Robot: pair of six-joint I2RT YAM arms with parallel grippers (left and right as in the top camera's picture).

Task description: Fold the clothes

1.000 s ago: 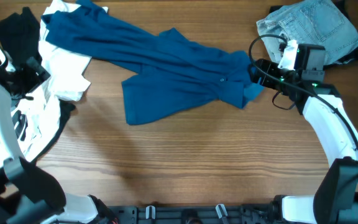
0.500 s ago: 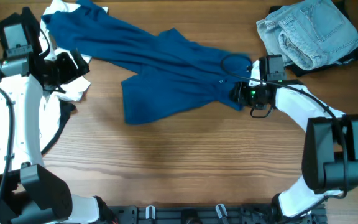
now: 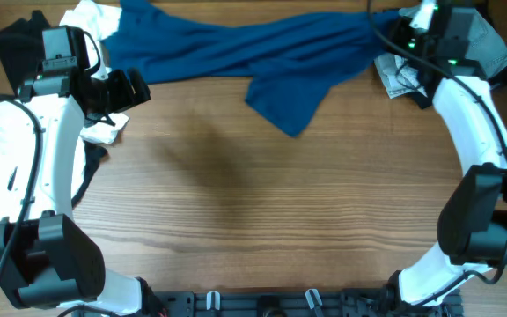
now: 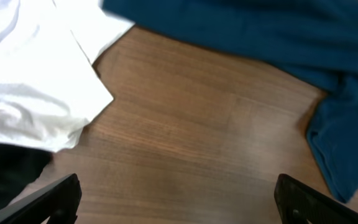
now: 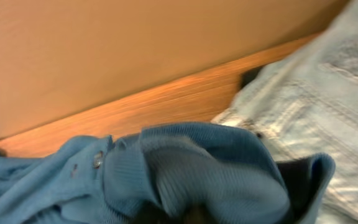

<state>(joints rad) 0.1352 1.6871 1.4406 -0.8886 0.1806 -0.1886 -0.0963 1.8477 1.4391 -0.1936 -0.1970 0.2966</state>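
The clothes [image 3: 262, 48], one deep-blue garment, lie stretched along the table's far edge, with a flap hanging toward the middle. My right gripper [image 3: 396, 35] is at the garment's right end, shut on a bunch of the fabric. In the right wrist view the blue fabric [image 5: 191, 168], with a small button [image 5: 97, 160], covers the jaws of the right gripper [image 5: 191, 213]. My left gripper [image 3: 135, 88] stands wide open over bare wood beside the garment's left end. In the left wrist view that gripper [image 4: 179, 205] holds nothing, and the blue cloth [image 4: 260, 31] lies ahead of it.
White T-shirts [image 3: 95, 31] lie at the far left, partly under the blue garment, and show beside my left gripper [image 4: 36, 93]. Pale denim jeans [image 3: 495, 48] are heaped at the far right, just behind my right gripper [image 5: 334, 93]. A dark cloth [image 3: 11, 44] lies at the left edge.
My right gripper closed on the garment's right end and pulled it to the far right corner, stretching it along the far edge. The left arm moved right, toward the garment's left end.
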